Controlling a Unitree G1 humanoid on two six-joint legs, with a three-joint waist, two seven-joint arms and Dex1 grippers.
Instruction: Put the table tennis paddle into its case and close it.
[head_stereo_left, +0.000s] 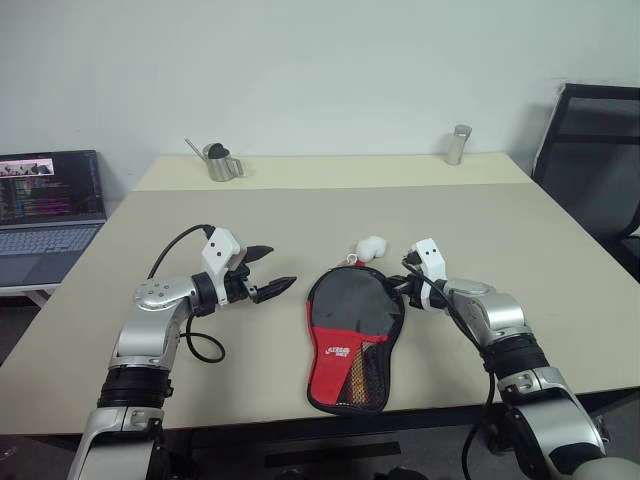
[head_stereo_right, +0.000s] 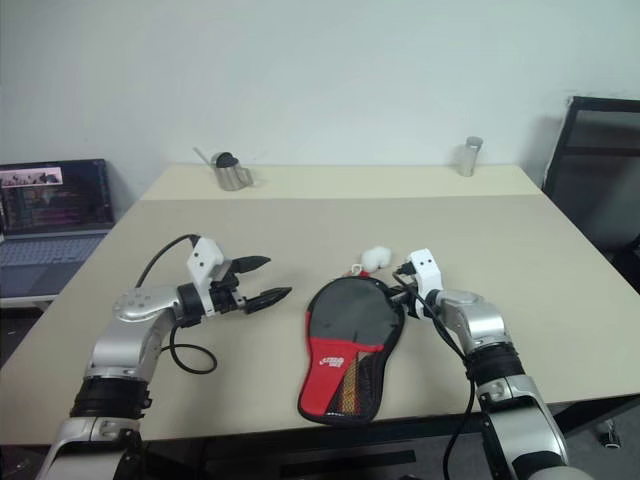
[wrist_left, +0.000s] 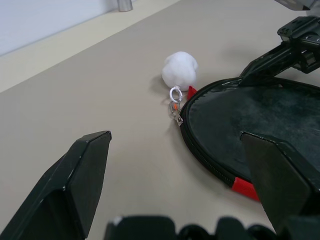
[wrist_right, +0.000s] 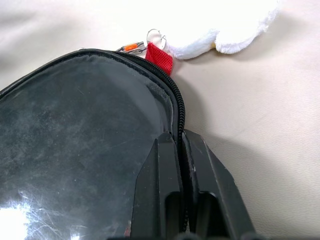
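Table (head_stereo_left: 520, 230) before me, beige, wide. My left gripper (head_stereo_left: 268, 270) hovers over it with fingers spread apart, holding nothing, just left of the case (head_stereo_left: 350, 340). The black-and-red case lies flat near the table's front edge, white charm (head_stereo_left: 371, 246) at its far end. My right gripper (wrist_right: 181, 150) is pinched closed on the case's zipped right rim.

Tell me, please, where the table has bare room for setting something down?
Bare room: the stretch between the case and the far watering can and metal cup, and the table's right side. Crowded: the near middle, where the left gripper, case, duck charm and right gripper sit.
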